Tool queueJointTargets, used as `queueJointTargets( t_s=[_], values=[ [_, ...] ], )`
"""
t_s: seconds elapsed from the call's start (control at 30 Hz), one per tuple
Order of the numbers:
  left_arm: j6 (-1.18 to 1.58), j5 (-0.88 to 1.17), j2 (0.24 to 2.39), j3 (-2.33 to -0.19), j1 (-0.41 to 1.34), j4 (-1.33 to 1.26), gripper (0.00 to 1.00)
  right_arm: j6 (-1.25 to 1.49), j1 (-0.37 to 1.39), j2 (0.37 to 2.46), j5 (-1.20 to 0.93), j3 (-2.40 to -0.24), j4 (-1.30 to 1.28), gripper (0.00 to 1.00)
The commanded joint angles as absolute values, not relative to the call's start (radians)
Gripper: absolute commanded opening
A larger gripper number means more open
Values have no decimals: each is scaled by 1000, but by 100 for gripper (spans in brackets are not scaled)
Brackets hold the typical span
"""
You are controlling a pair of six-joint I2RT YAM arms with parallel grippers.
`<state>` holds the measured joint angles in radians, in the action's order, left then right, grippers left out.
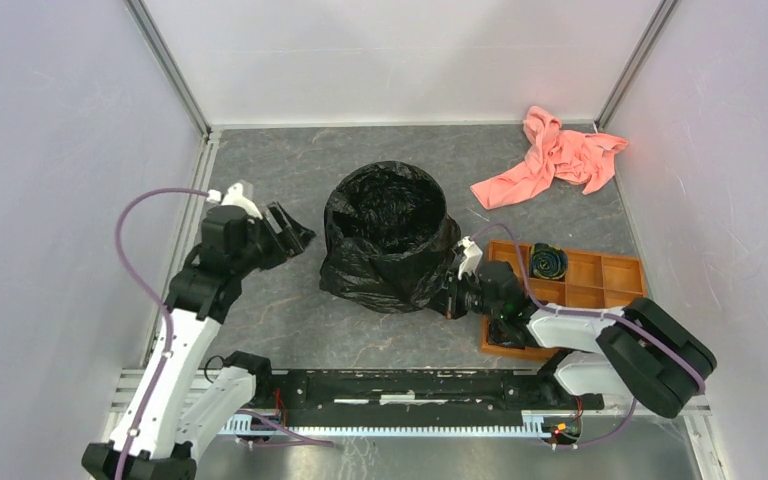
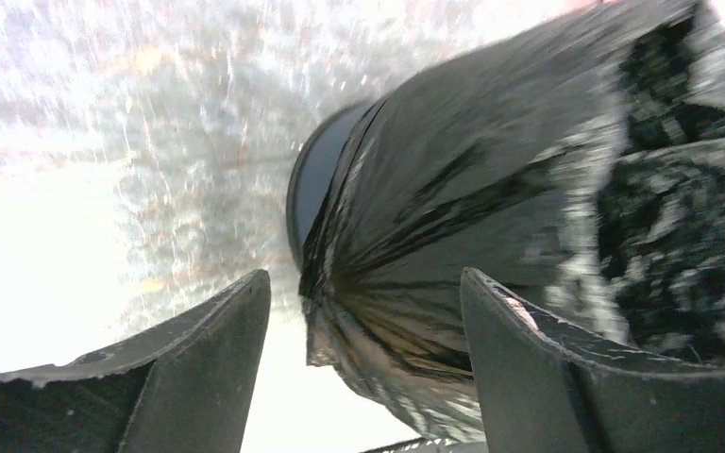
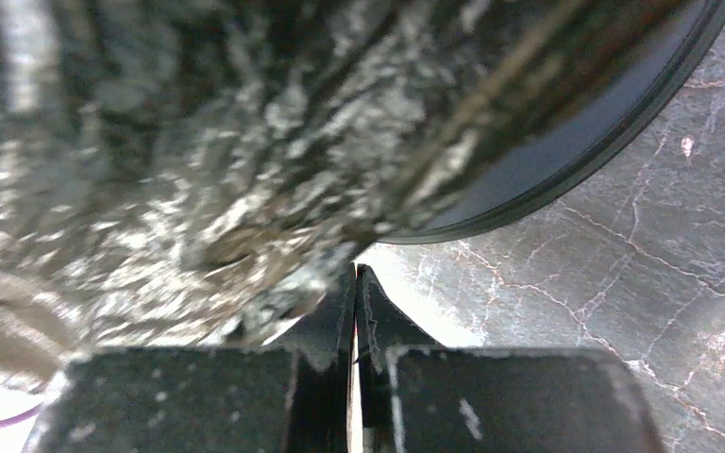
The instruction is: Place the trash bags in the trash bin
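Lining the trash bin [image 2: 316, 184], the trash bag [image 1: 380, 270] is seen turned over the rim, with its skirt bunched low on the near side, mid-worktop [image 1: 280, 320]. The jaws of the right gripper [image 1: 455, 292] are pressed together at that skirt and appear to pinch a fold of film. The jaws of the left gripper [image 1: 292, 230] are held apart just beside the bin's left flank, not touching it. If the fold is pulled hard, the thin film could be torn. The bin could also be dragged or tipped, since nothing braces it. Glossy film may also slip from the pinch.
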<state>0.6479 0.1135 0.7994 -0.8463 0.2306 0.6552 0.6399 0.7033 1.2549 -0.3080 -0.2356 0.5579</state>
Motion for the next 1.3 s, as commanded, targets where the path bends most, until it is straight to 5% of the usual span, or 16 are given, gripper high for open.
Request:
queueJointTargets(
  t_s=[0.0,0.1,0.4,0.57,0.8,0.9,1.03,1.27],
  values=[
    [618,6,751,-987,229,701,81,595,708,1294,-284,-237,655,0],
    [597,97,759,-1033,229,668,84,577,708,1241,-284,-243,588,6],
    [604,490,869,-1138,234,458,99,440,709,918,-486,-246,351,78],
    [666,552,902,-1169,277,336,99,520,709,880,-597,-265,459,98],
    [641,311,1074,-1193,618,324,92,594,735,1022,-579,-294,608,98],
    [617,228,1168,-1215,691,347,87,668,736,1044,-409,-275,611,97],
    [597,64,1283,-1257,701,440,73,757,736,1085,-257,-185,792,55],
    [570,9,1398,-1271,702,461,64,721,737,1224,-222,-148,874,3]
  ],
)
